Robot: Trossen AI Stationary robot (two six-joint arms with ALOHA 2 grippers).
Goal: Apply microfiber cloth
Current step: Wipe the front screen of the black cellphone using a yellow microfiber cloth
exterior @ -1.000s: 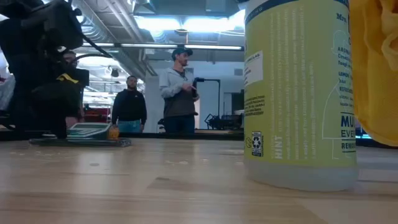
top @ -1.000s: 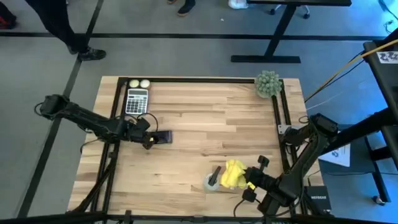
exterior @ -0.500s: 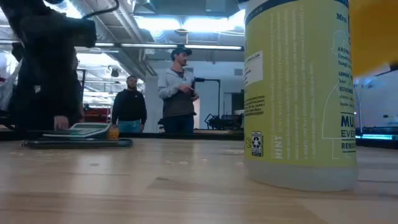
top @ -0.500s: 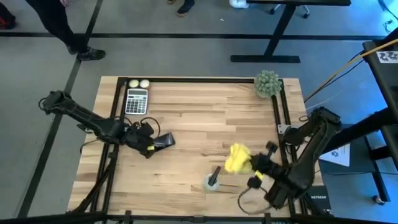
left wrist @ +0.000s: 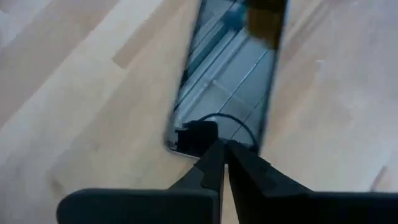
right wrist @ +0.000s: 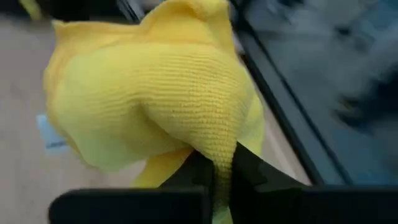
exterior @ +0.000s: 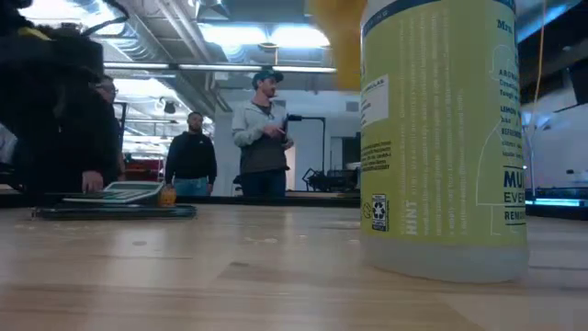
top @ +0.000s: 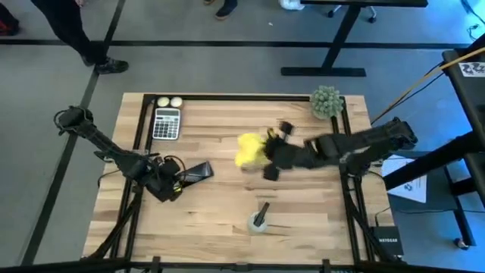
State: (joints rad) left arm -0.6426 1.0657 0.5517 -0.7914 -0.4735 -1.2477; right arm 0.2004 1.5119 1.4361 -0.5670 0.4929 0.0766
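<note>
Right gripper: jaws clamped on the microfiber cloth, carried above mid-table. Left gripper: jaws together, tips on the phone. Best lowered flat onto the screen — no bunching. Half a second ago: cloth held near the bottle, now swung well toward the phone.

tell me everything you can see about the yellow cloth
The microfiber cloth is bright yellow, with a fine knitted weave in the right wrist view. It is bunched into a rounded, folded lump, pinched at one fold by the right hand, whose fingers are shut on it. It hangs above the middle of the wooden table, touching nothing else visible.
</note>
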